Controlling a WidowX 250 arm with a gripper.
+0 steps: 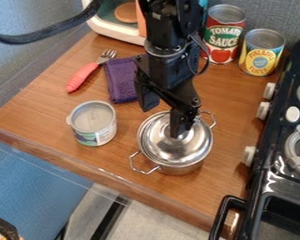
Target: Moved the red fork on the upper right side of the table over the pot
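One red-handled fork (84, 76) lies on the wooden table (43, 115) in the upper left of the frame, its handle towards the lower left and its metal tines towards the upper right. We judge the task to be at its start as things lie: the fork is neither on nor above the pot (181, 168), so picking it up, carrying it across and setting it over the pot are all left to do.

Just beside the fork, to its right, we see a folded purple cloth (120, 79), and below both stands a tin can (93, 123). The steel pot is further off, at the centre right, with its shiny lid (153, 139) on and its wire handles out to either side. We would expect the fork to come to rest on that rounded lid, where it could slide.

Over the pot hangs the gripper (162, 121), reached by the black arm (171, 28) from the top edge. It points downward, with its two fingers (148, 101) spread apart and nothing grasped between them. One finger is over the middle of the lid, the other up and to the left; whether the nearer one touches the lid, we cannot tell. For the fork, the gripper would have to travel towards the upper left of the frame.
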